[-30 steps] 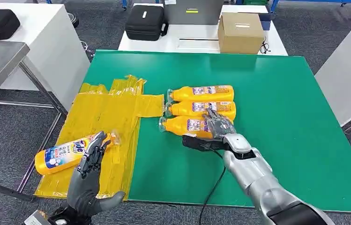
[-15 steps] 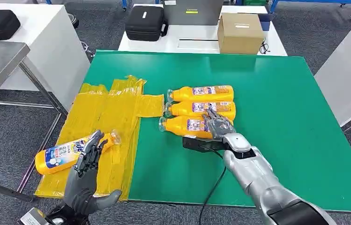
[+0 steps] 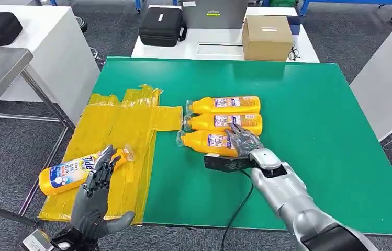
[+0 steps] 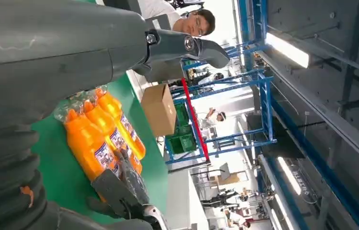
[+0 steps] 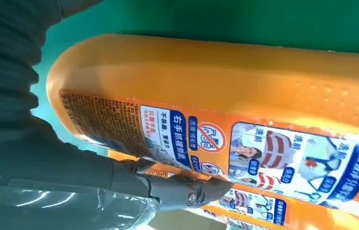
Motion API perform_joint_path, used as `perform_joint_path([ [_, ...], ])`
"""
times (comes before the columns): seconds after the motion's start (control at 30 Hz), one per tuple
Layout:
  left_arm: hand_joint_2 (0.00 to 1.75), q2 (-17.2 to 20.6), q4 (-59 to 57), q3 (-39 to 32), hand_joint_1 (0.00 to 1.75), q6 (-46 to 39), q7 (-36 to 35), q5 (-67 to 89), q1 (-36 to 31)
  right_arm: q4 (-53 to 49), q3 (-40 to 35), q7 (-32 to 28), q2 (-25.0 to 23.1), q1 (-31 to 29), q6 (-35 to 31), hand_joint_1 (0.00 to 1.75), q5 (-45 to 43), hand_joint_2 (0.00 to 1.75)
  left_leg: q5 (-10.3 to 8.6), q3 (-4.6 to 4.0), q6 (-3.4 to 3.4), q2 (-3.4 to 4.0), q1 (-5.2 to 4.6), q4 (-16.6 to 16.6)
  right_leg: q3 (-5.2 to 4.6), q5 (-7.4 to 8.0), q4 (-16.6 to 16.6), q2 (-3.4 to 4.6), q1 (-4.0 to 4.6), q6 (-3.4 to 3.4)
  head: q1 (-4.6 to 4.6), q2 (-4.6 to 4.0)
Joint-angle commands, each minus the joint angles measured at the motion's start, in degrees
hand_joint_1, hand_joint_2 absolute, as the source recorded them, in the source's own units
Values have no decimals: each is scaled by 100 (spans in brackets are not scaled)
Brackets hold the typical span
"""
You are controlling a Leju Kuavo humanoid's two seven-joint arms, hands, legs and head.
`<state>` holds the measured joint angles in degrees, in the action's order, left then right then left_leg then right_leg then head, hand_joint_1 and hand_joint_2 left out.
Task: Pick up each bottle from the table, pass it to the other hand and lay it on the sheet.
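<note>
1. Your right hand (image 3: 243, 140) lies over the nearest bottle (image 3: 206, 140) of three on the green table (image 3: 314, 130); grip closure unclear.
2. Your left hand (image 3: 97, 196), fingers spread, empty (one bottle (image 3: 68, 173) on the yellow sheet (image 3: 120, 130)).

Centre frame, three bottles (image 3: 220, 121) lie side by side on the counter (image 3: 314, 130). Left of them the sheet (image 3: 123, 125) overhangs the counter's edge, carrying one bottle (image 3: 70, 171) at lower left.

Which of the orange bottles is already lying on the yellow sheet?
The Tide-labelled bottle near the left hand; the other three lie side by side on the green table.
</note>
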<state>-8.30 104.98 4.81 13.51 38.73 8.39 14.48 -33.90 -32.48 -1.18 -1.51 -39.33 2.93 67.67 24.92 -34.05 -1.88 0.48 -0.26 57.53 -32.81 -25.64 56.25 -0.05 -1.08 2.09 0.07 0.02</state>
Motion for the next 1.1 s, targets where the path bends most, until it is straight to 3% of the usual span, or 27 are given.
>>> perform_joint_path([
  [0.03,175,-38,-422,-176,0,67,127,-30,-239,-498,-380,90,326,126,192,0,58,175,0,7,6,-13,2,-5,12,-3,-6,-10,2,-6,0,0],
  [0.4,175,31,-560,-166,0,103,127,-107,-274,-1673,-625,146,990,634,515,0,178,175,-1,-1,7,-23,4,-4,12,-4,-9,-21,3,-5,0,0],
  [0.8,175,36,-621,-167,0,103,127,-142,-309,-2001,-646,163,1147,723,617,0,186,175,2,-4,10,-20,5,-2,9,-5,-6,-17,4,-8,0,0],
  [0.83,175,40,-684,-194,0,112,127,-147,-356,-2499,-655,249,1369,871,761,0,194,175,0,-7,6,-17,0,-3,4,-4,-5,-15,-1,-4,-2,0],
  [1.1,175,48,-700,-265,0,155,127,-199,-280,-3013,-631,270,1660,1280,853,0,130,175,2,-6,8,-23,3,-4,10,-6,-9,-20,2,-6,0,0],
])
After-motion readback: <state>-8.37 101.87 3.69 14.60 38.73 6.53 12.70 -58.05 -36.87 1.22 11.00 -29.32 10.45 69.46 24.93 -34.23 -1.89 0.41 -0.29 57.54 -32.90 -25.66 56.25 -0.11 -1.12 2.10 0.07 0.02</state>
